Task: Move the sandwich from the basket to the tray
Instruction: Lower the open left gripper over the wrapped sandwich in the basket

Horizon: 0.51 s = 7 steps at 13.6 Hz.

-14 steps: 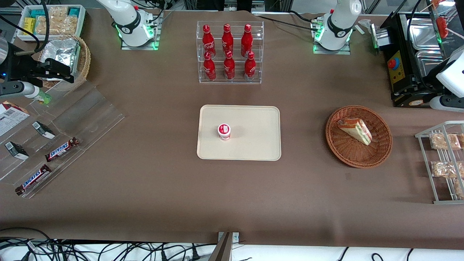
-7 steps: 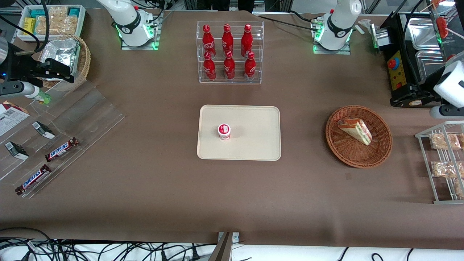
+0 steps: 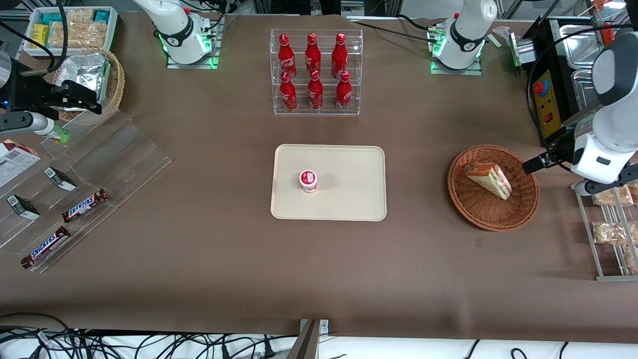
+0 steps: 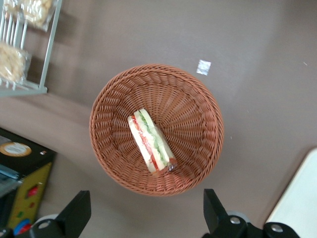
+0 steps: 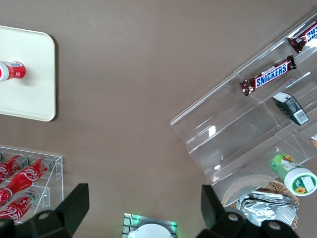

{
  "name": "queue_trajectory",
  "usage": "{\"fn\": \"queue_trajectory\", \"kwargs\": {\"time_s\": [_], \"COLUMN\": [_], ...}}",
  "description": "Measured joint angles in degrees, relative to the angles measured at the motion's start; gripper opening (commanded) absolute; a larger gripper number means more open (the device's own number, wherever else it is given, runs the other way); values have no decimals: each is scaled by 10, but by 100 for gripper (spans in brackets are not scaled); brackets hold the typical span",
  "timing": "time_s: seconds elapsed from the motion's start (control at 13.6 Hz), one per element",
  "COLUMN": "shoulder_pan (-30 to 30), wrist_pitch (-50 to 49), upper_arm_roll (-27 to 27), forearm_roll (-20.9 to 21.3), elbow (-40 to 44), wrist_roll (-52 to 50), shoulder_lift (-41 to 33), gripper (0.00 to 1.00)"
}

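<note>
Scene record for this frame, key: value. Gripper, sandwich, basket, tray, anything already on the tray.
gripper: the gripper is open, above the table beside the basket, holding nothing
sandwich: the sandwich lies in the basket, wrapped, untouched
basket: the basket sits on the table toward the working arm's end
tray: the tray is mid-table, nearer the front camera than the bottle rack
on tray: one small red-and-white cup, upright

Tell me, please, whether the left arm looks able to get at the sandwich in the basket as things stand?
Probably yes. The sandwich lies alone and uncovered in the basket, with nothing above it. The pincer hangs open above the basket's edge toward the working arm's end, holding nothing, so a short move over and down looks free.
</note>
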Motion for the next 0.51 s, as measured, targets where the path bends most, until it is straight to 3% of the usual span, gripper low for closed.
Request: {"fn": "queue_trajectory", "kwargs": {"time_s": [0.37, 0.51], "shoulder_pan": [1, 5], "wrist_pitch": [155, 230], "upper_arm_roll": [2, 3], "forearm_roll": [1, 24], "elbow": [-126, -183], "wrist_roll": [-133, -166], "shoulder_lift": [3, 4], "gripper": [100, 100]}}
